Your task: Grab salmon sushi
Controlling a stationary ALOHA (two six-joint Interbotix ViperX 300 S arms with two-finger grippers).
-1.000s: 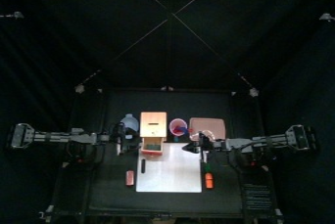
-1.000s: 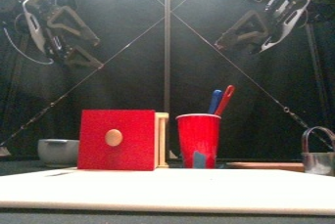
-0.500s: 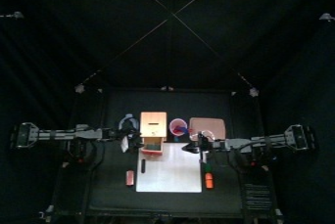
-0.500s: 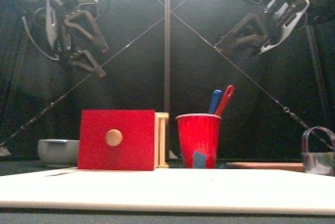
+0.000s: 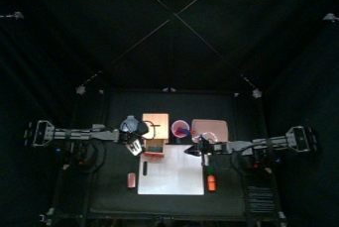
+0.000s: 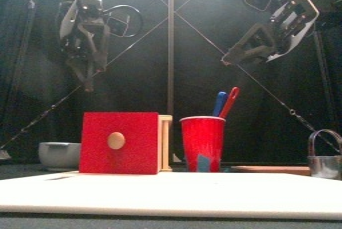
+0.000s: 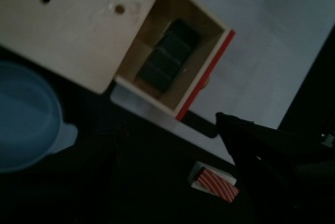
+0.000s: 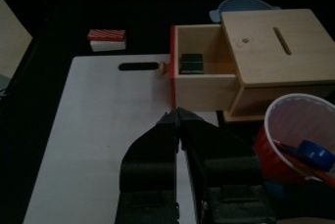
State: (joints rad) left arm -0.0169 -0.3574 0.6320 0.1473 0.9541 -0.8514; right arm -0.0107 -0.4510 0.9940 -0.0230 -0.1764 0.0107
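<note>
Salmon sushi (image 7: 215, 183) lay on the dark tabletop just off the white board's (image 8: 105, 130) corner, a tiny reddish block with pale stripes; it also showed in the right wrist view (image 8: 108, 37) and as a red speck from above (image 5: 131, 179), but from the front it was hidden behind the board's edge. A wooden box (image 8: 256, 57) with a red-fronted drawer (image 7: 177, 57) pulled out stood near it, something dark lying inside that I could not make out. Beside the box stood a red cup (image 6: 203, 143) holding blue and red sticks, with a pale bowl (image 6: 59, 154) on the far side and a metal mug (image 6: 325, 155) cut off at the frame's edge. An orange stick (image 5: 209, 182) lay just off the board's other end. The left gripper (image 6: 80, 48) hung high above the box, well clear of the sushi, its jaws spread wide, though only one dark finger showed in its own camera. The right gripper (image 8: 174, 120) hovered over the board with its jaws pressed together, holding nothing.
</note>
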